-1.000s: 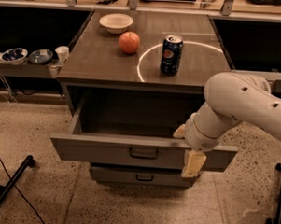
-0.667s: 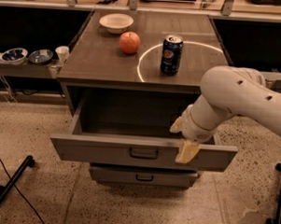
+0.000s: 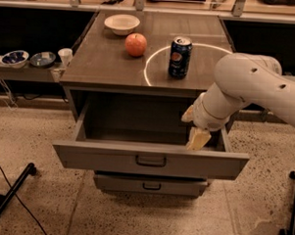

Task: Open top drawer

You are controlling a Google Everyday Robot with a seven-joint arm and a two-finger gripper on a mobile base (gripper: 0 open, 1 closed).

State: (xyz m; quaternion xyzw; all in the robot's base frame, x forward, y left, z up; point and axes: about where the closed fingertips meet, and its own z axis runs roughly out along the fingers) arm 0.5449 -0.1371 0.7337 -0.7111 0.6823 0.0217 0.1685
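The top drawer [image 3: 87,158] stands pulled far out of the grey cabinet, its deep grey box open and empty, with a small dark handle [image 3: 151,162] at the centre of its flat front. My gripper [image 3: 196,136] hangs over the drawer's right front part, just above the front panel's top edge, with the white arm reaching in from the right. It is clear of the handle and holds nothing that I can see.
On the cabinet top [image 3: 105,63] stand a white bowl [image 3: 121,24], a red apple [image 3: 136,44] and a blue soda can [image 3: 180,56]. A narrower lower drawer [image 3: 149,184] sits below, slightly out. Bowls and a cup [image 3: 65,56] rest on a low shelf at left. A dark stand leg [image 3: 9,196] lies on the floor at left.
My gripper has risen from in front of the drawer's front panel to above its top edge, moving slightly up and back. The drawer has stayed open.
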